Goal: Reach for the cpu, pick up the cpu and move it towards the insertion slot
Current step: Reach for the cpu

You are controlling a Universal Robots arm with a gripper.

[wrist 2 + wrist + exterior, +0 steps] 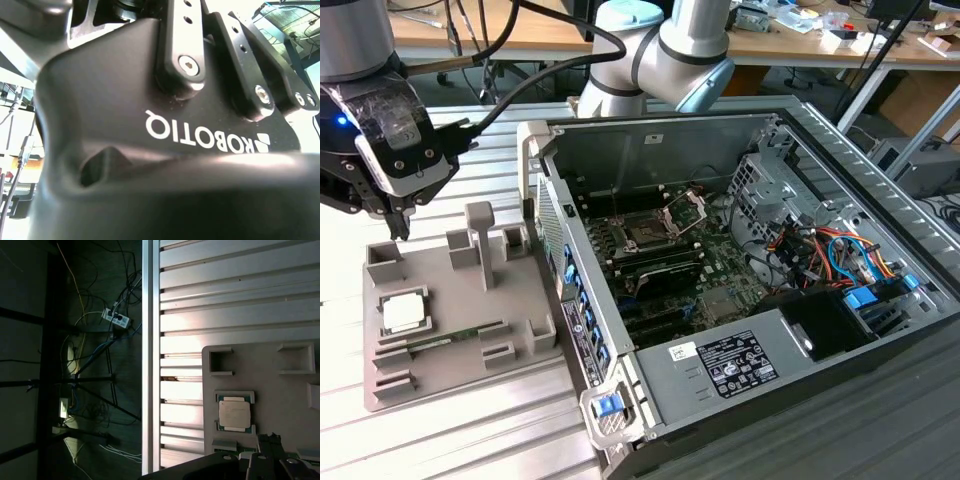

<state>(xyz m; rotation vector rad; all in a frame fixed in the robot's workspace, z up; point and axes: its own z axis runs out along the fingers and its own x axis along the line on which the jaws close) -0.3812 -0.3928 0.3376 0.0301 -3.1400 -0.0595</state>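
Setting: a grey fixture tray (460, 300) lies on a ribbed aluminium table (470, 430), just beside an open computer case (880, 170) that lies on its side.
Arm: a silver and pale blue robot arm (665, 45) stands behind the case, with black cables running from it.
Gripper: the black gripper (395, 222) hangs at the exterior view's left, over the tray's far corner, pointing down and holding nothing.
Gripper state: it is closed.
Cpu: the cpu (403, 312), a flat square chip with a pale metal top, sits in a framed pocket on the tray, below the gripper and apart from it. In the first wrist view the cpu (234, 413) lies flat in the same pocket.
Memory stick: a thin green memory stick (445, 341) lies on the tray just beside the cpu.
Insertion slot: the insertion slot (645, 232), a dark square socket on the motherboard inside the case, has its shiny metal frame (685, 212) hinged up; it is well apart from the cpu.
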